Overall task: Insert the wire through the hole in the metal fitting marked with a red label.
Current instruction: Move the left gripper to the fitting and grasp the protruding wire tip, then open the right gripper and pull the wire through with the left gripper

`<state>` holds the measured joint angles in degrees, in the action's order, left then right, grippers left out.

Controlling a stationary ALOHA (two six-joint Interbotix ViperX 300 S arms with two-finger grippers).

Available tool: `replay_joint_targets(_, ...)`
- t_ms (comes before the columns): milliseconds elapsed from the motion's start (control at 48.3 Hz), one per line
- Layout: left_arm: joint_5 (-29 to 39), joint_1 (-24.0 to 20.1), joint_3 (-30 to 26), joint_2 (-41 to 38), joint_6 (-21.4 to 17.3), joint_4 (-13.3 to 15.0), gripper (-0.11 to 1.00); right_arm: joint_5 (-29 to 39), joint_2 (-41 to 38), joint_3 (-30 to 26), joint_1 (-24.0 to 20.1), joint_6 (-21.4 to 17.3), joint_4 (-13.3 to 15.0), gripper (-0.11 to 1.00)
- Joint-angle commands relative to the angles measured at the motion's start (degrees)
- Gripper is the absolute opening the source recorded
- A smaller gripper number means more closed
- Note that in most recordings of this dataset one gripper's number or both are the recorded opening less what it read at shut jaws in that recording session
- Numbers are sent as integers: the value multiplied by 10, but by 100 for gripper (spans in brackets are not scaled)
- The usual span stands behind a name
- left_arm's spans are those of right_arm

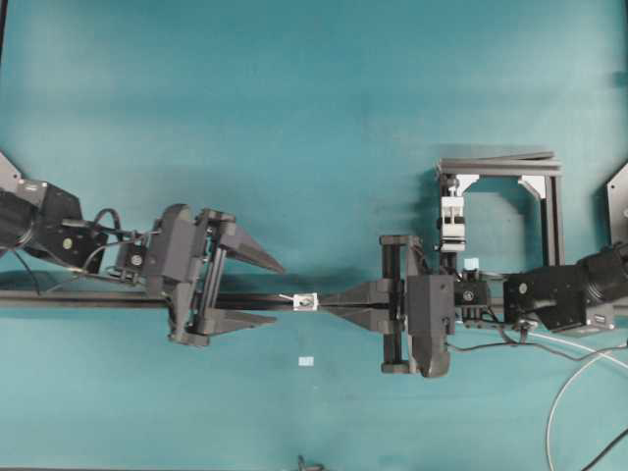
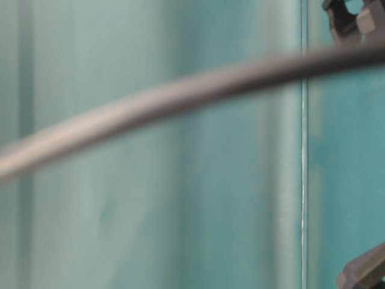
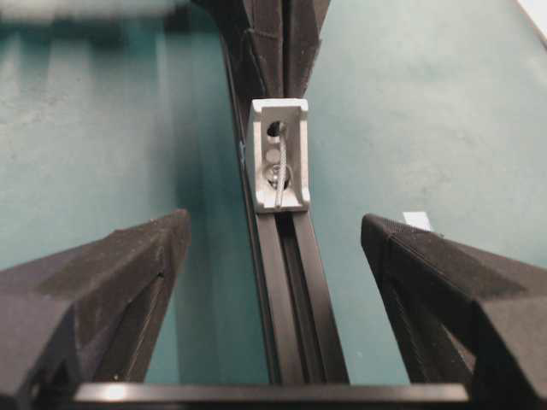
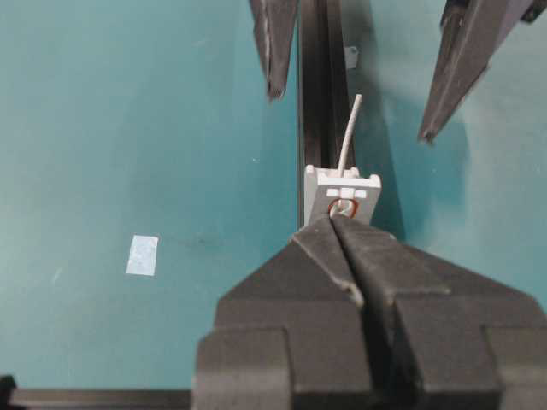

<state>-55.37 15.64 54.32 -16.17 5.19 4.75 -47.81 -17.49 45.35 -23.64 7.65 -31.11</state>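
The metal fitting [image 1: 307,301] sits on a black rail [image 1: 245,297] mid-table. In the right wrist view the fitting [image 4: 342,190] has a red ring round its hole [image 4: 343,207]. The wire [image 4: 349,128] comes out of the fitting's far side as a short pale end. It also shows poking through in the left wrist view [image 3: 280,184], where the fitting [image 3: 295,154] stands ahead. My right gripper [image 4: 332,219] is shut, its tips right against the fitting, with the wire running in between them. My left gripper [image 3: 273,226] is open astride the rail, short of the fitting.
A black frame with a white clamp block [image 1: 451,221] stands at the back right. A small white tape patch [image 1: 306,362] lies on the teal table in front of the rail. Cables [image 1: 579,392] trail at the right. A blurred dark cable [image 2: 180,96] crosses the table-level view.
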Motion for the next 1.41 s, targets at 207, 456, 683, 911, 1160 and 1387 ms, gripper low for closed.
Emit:
replay_joint_targets(207, 17, -3, -21, 24, 1, 0, 75, -3, 22, -9, -3, 0, 4, -1)
replay_joint_targets(456, 26, 0, -20, 33, 3, -1, 21, -2, 22, -8, -3, 0, 4, -1)
replay_joint_targets(683, 39, 1, -20, 32, 10, -1, -9, -2, 22, -7, -3, 0, 4, -1)
replay_joint_targets(911, 40, 3, -21, 34, 10, -5, -10, 1, 22, -8, -3, -3, 4, -1)
replay_joint_targets(1160, 40, 4, -21, 35, 10, -5, -10, 1, 22, -10, -3, -7, 4, -1)
replay_joint_targets(1387, 40, 3, -21, 35, 10, -5, -10, 1, 22, -10, -3, -8, 4, -1)
